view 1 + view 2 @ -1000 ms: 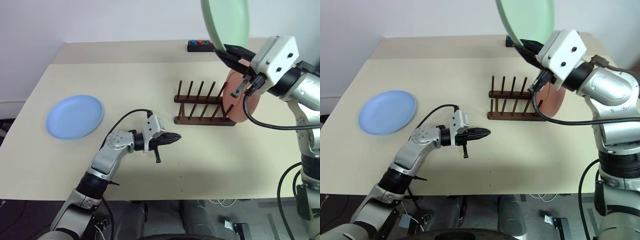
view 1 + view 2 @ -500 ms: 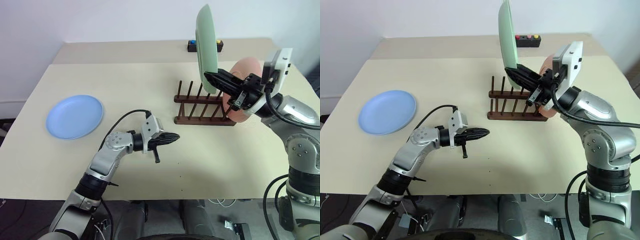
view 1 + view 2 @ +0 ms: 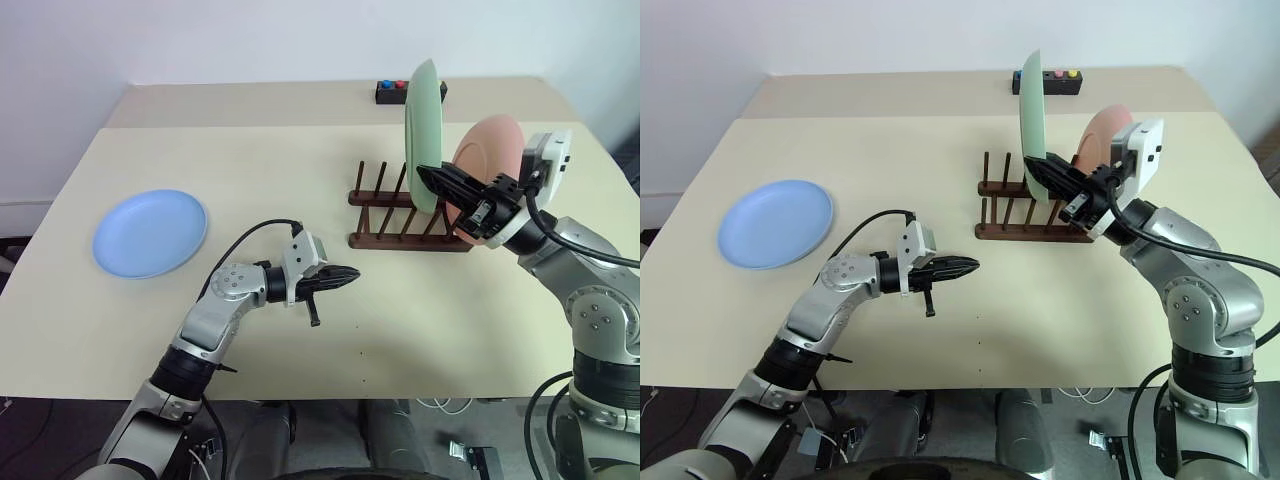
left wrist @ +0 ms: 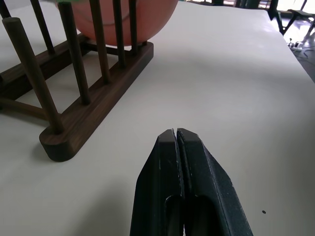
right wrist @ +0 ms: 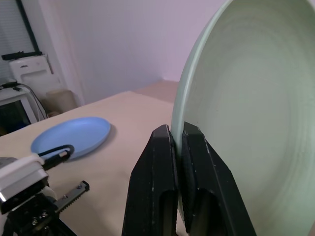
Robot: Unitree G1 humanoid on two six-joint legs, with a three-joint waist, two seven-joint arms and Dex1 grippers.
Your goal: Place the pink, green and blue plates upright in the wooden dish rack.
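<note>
1. The green plate has come down from high above the rack and turned from a slanted, face-on pose to standing on edge. You now see it nearly edge-on over the wooden dish rack, its lower rim down among the pegs toward the rack's right half. I cannot tell whether that rim is seated on the rails yet.
2. Its faces look along the rails and its plane lies across them, parallel to the pink plate. That is the pose a slot needs, so the insertion looks close to done; what is probably left is a short descent and a release.
3. Your right end effector is clamped on the green plate's lower rim, fingers squeezed tight with only the rim between them, as the right wrist view shows.
4. The pink plate already stands upright at the rack's right end, just beside the green one, with a free gap between them.
5. The blue plate lies flat on the surface, well apart from the rack on the left, and awaits its turn.
6. Your left end effector hangs fully closed and empty near the rack's left end, pointing right, past its front side.
</note>
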